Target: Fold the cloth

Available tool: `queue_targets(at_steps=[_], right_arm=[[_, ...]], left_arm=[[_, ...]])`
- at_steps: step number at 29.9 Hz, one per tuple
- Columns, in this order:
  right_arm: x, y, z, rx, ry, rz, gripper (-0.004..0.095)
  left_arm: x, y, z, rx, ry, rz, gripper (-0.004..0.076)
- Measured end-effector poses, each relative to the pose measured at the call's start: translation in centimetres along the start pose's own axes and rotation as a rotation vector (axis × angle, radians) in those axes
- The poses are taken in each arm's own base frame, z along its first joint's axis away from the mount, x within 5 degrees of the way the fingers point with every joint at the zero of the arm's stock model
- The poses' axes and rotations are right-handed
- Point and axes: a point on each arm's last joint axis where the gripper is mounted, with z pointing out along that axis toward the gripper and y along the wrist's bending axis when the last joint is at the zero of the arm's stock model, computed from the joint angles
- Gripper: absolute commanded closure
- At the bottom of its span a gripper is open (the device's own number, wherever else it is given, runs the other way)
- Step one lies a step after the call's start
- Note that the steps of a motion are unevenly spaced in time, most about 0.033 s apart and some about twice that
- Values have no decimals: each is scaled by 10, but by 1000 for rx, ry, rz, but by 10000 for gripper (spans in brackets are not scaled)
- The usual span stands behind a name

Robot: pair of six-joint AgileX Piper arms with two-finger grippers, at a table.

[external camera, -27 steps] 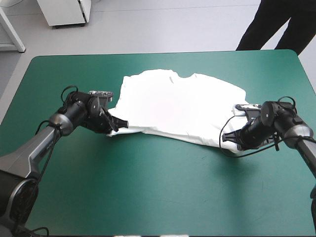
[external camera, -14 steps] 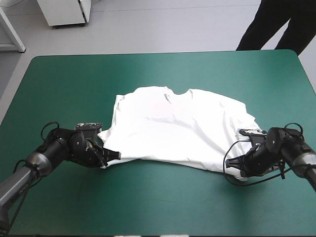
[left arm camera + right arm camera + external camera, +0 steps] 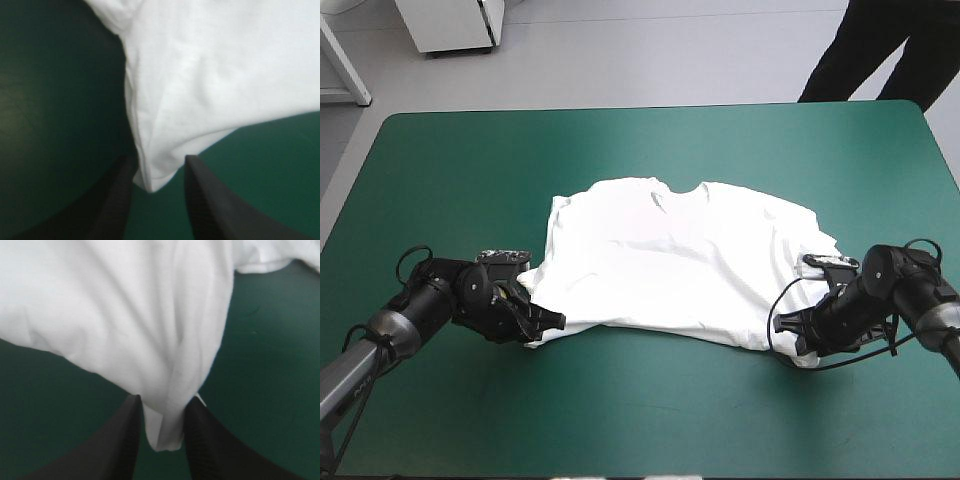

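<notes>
**Both end effectors are letting go of the near corners of the T-shirt**

The left end effector [image 3: 157, 167] is partly open. Its two black fingers [image 3: 117, 200] stand apart, with a corner of the white T-shirt [image 3: 670, 255] loose between them. The tip of that corner pokes back just past the fingertips. From there the cloth widens out ahead of the end effector in soft folds, with a seamed edge running along one side.

The right end effector [image 3: 162, 410] is also partly open, around a bunched pleat of the shirt's other near corner. A short tab of fabric hangs down between its fingers.

Both end effectors sit low, down at the teal-green worktop [image 3: 620, 400] — one at each end of the shirt's near edge, well apart from each other.

Between them the T-shirt lies spread on the middle of the worktop, mostly flat. Its neckline [image 3: 675, 190] points toward the far edge. The near edge sags in a shallow curve between the two corners. A rumpled sleeve [image 3: 815, 240] lies just beside the right end effector.
</notes>
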Motion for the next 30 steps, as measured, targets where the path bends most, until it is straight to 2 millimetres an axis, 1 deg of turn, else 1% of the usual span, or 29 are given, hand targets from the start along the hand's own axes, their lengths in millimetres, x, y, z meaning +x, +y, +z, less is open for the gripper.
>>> queue_targets(at_steps=[1,5,6,9,11,13,16,19,21,25,30], right_arm=[[-3,1,-6,1,-5,-7,453],[-17,6,-34,25,-78,-40,453],[-22,8,-46,35,-120,-46,453],[-30,10,-72,73,-195,-54,453],[-32,9,-84,88,-214,-39,452],[-35,4,-90,97,-218,-8,453],[-40,-9,-91,116,-221,44,453],[-46,-21,-90,132,-244,85,458],[-51,-29,-86,139,-250,109,459],[-67,-43,-67,165,-223,129,459],[-87,-53,-43,173,-208,139,463]], left_arm=[[-2,-1,-4,3,1,11,271],[-12,-7,-22,13,1,38,281],[-16,-8,-27,15,-9,42,283],[-27,-12,-46,14,-61,62,283],[-35,-14,-58,10,-102,76,283],[-40,-15,-67,6,-135,86,283],[-45,-16,-76,-5,-167,98,283],[-46,-16,-78,-14,-171,102,283],[-46,-15,-78,-17,-170,103,283],[-46,-15,-78,-17,-169,105,286],[-46,-16,-78,-16,-178,105,286]])
